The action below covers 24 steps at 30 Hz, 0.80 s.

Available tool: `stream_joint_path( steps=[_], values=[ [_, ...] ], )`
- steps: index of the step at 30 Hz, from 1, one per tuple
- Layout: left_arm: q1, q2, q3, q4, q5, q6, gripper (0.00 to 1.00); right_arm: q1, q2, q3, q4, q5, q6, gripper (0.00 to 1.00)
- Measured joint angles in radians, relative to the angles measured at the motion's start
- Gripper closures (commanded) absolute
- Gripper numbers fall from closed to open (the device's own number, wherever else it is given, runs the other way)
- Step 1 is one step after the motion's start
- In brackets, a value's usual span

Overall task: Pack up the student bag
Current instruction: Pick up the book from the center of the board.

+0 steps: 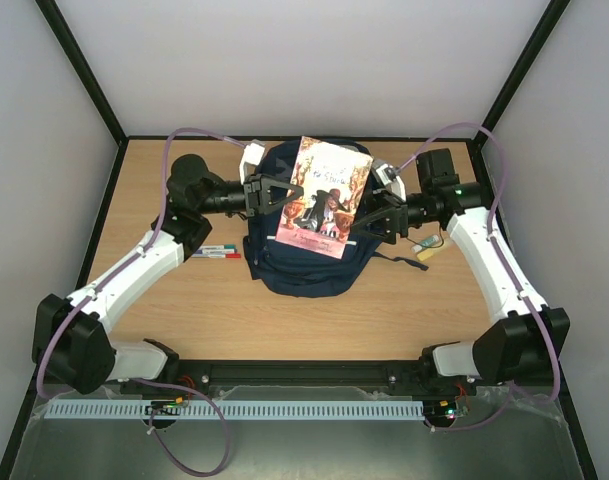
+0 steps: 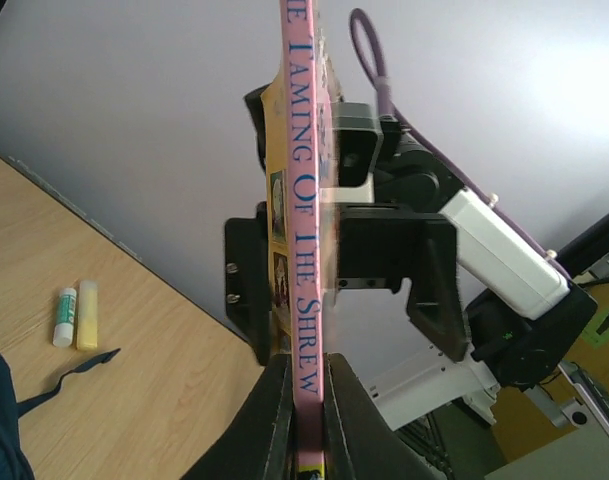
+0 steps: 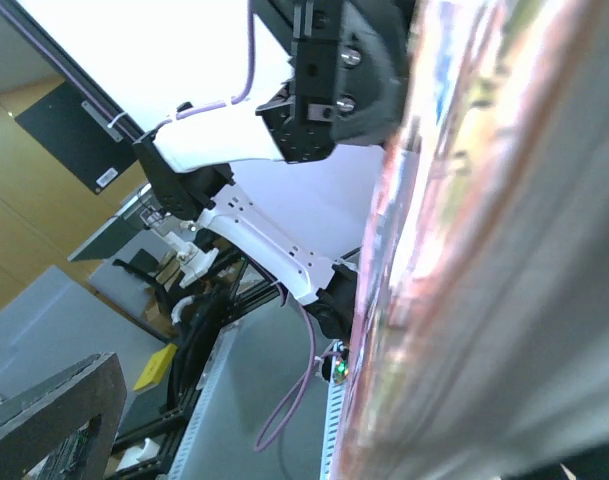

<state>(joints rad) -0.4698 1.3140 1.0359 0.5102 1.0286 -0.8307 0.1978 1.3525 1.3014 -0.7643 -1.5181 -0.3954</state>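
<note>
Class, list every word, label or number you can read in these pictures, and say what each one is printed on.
"TAMING OF THE SHREW": spine of the book, left wrist view.
Title on the book's front cover, top view: too small to read.
Labels on the glue sticks: too small to read.
Nothing else is legible.

pens (image 1: 216, 252): lying on wooden table (image 1: 284, 320) | glue stick (image 2: 64, 317): just beside yellow stick (image 2: 87, 314) (side by side, parallel)

Book (image 1: 324, 197) over student bag (image 1: 299, 270); pens (image 1: 216, 252) left of bag, glue sticks (image 1: 427, 248) right.
</note>
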Motion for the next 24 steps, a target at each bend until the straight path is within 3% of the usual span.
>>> stream_joint_path(
  steps=[5, 9, 15, 19, 21, 24],
  values=[
    [0.002, 0.004, -0.002, 0.007, -0.018, -0.011, 0.98, 0.013, -0.014, 0.035, -0.003, 0.0, 0.011, 0.08],
    [0.002, 0.004, -0.002, -0.01, -0.035, -0.005, 0.98, 0.014, -0.014, 0.035, -0.01, 0.0, 0.023, 0.18],
    [0.001, 0.004, -0.002, -0.052, -0.071, 0.014, 0.98, 0.014, -0.019, 0.035, -0.002, 0.007, 0.071, 0.43],
    [0.001, 0.007, -0.002, -0.061, -0.09, 0.016, 0.98, 0.014, -0.034, 0.006, 0.079, 0.047, 0.165, 0.77],
    [0.001, 0.01, -0.002, -0.063, -0.096, 0.016, 0.98, 0.014, -0.045, -0.025, 0.143, 0.084, 0.24, 0.84],
    [0.001, 0.01, -0.002, -0.074, -0.114, 0.021, 0.98, 0.014, -0.064, -0.077, 0.242, 0.157, 0.379, 0.86]
  ],
)
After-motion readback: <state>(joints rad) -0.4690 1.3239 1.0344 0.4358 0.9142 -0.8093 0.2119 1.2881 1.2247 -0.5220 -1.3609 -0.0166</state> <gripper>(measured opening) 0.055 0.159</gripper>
